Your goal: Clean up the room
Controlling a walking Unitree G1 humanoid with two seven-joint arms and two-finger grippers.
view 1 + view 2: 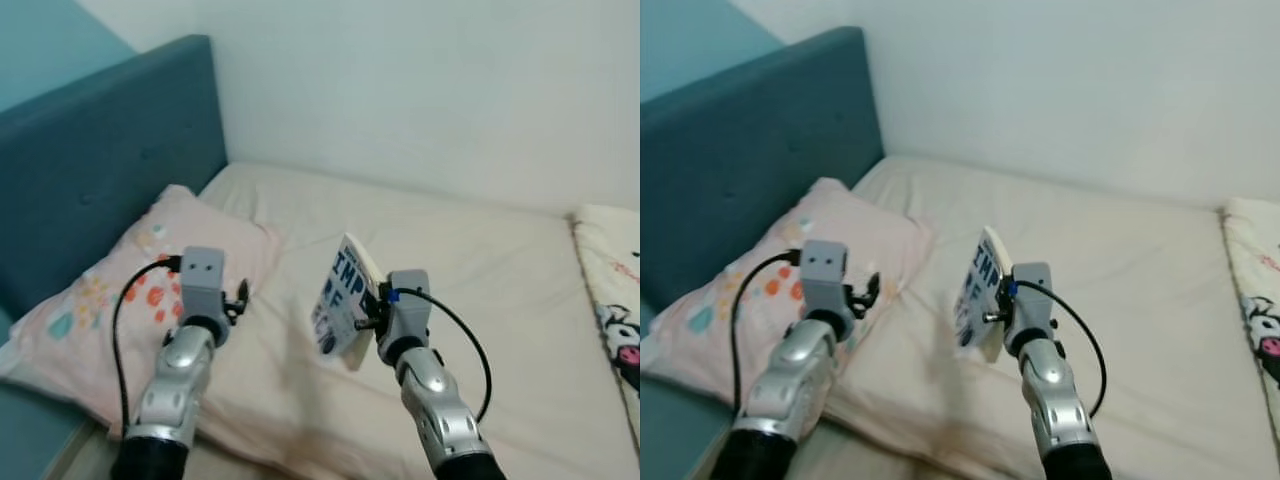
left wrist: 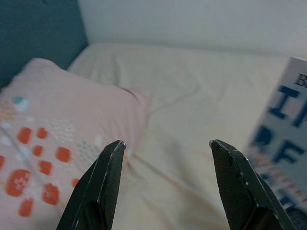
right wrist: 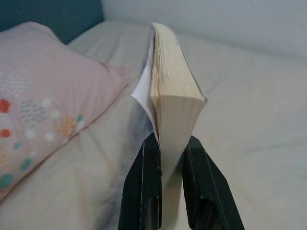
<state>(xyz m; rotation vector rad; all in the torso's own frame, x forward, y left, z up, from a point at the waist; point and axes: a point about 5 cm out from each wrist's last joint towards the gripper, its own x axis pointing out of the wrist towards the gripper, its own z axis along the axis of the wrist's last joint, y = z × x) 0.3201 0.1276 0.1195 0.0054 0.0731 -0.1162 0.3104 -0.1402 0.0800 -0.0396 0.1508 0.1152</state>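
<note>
Both arms are raised over the bed (image 1: 450, 250): the right gripper (image 3: 168, 148) pinches a book (image 1: 342, 297) upright, pillow (image 1: 110, 300) at nine o'clock; the left gripper (image 2: 168, 146) gapes wide, holding nothing. I'd keep that clamp firm, since the pages could splay while it's carried off

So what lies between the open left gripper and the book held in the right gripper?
Nothing stands there. Between the left gripper and the book the left eye view shows bare cream bedsheet.

Pink pillow (image 1: 120, 300) with orange dots, teal headboard (image 1: 90, 170), cream sheet (image 1: 450, 260), blue-lettered white book (image 1: 343, 295).
</note>
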